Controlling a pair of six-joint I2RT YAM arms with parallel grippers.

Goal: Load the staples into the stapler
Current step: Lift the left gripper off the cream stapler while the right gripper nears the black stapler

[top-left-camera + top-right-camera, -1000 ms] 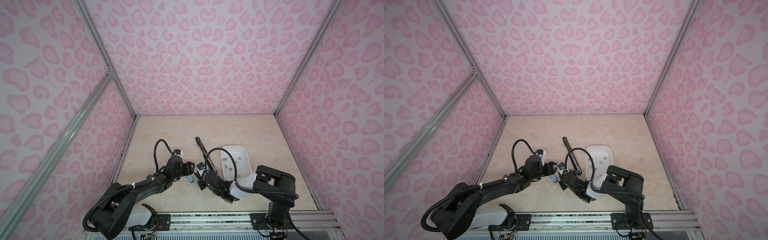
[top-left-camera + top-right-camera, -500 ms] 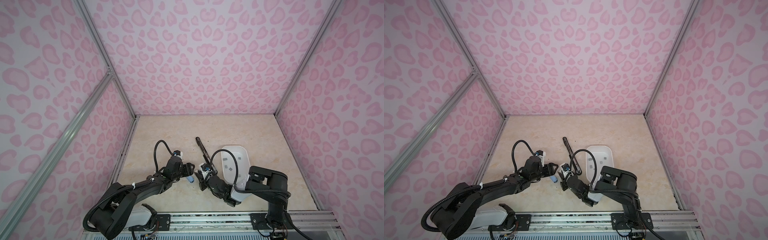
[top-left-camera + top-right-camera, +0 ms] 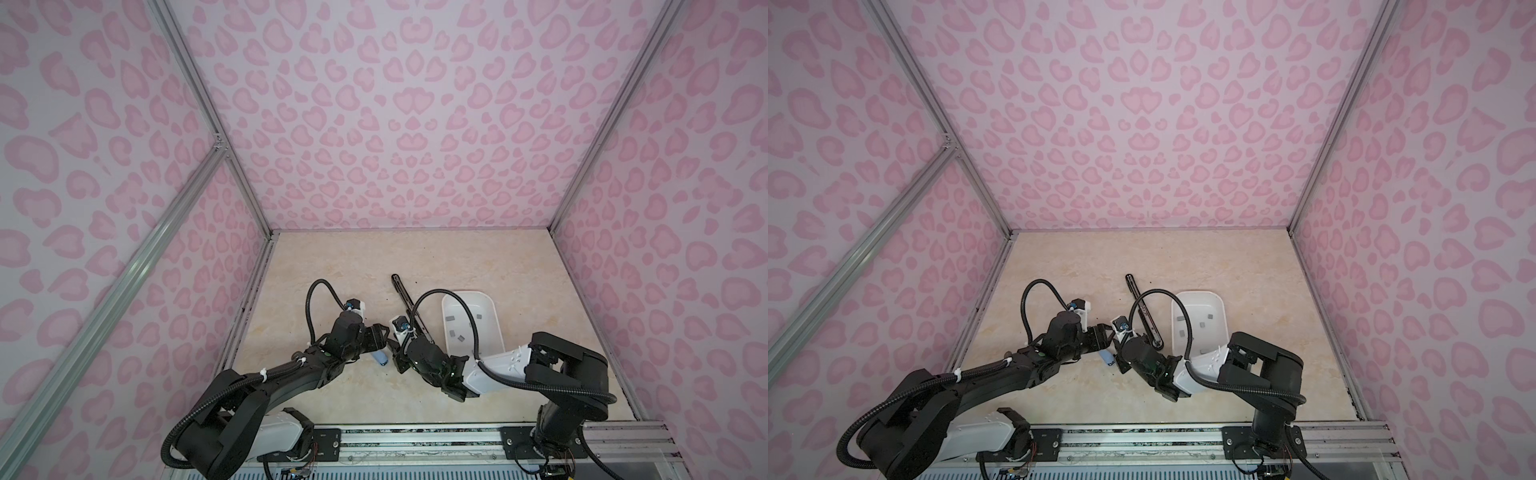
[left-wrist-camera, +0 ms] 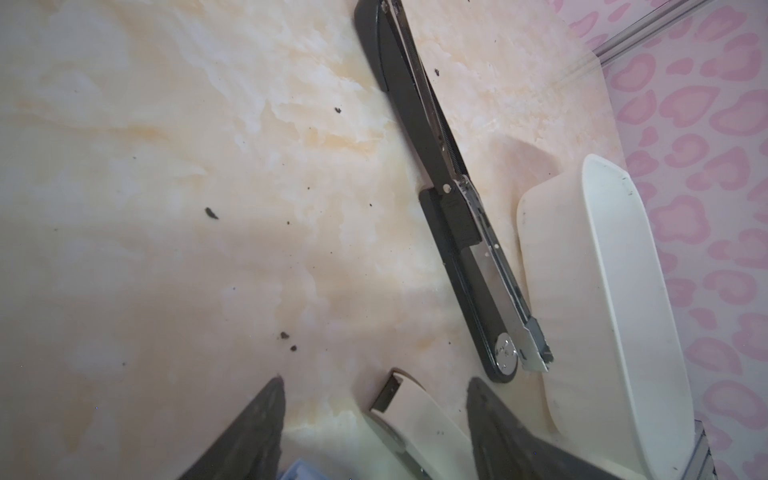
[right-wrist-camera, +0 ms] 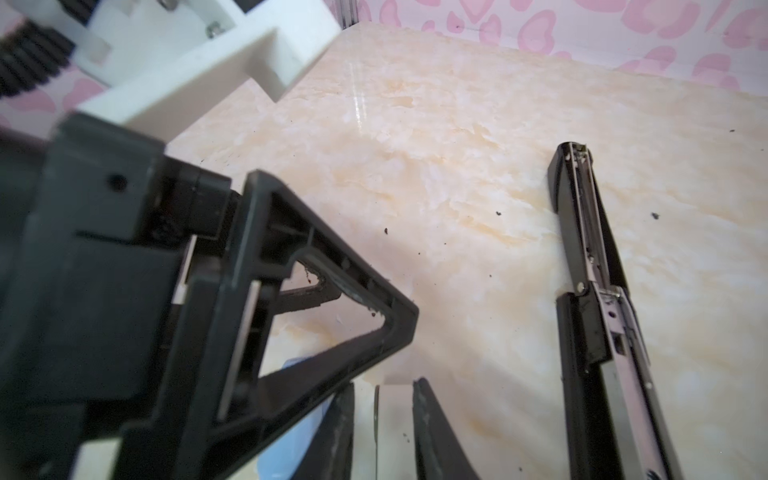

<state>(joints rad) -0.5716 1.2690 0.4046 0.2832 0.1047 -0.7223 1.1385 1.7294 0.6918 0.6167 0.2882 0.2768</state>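
Observation:
A small white stapler [image 5: 392, 415] lies low over the table with my right gripper [image 5: 384, 384] shut on its sides. My left gripper [image 4: 374, 382] stands open around the same white stapler [image 4: 415, 419], with gaps on both sides. In both top views the two grippers meet at front centre, left gripper [image 3: 384, 334] and right gripper [image 3: 395, 359]. A black stapler [image 3: 409, 305] lies opened flat beside them. Grey staples [image 3: 451, 319] lie loose in a white tray [image 3: 494, 316].
A small light blue object [image 3: 381, 358] lies on the table under the grippers. The tray [image 4: 615, 291] sits just to the right of the black stapler [image 4: 457, 208]. Dark crumbs dot the marble top. Pink patterned walls close in three sides.
The right arm's elbow has swung a little while its gripper stayed at the white stapler, jaws eased slightly wider. The left arm has not moved.

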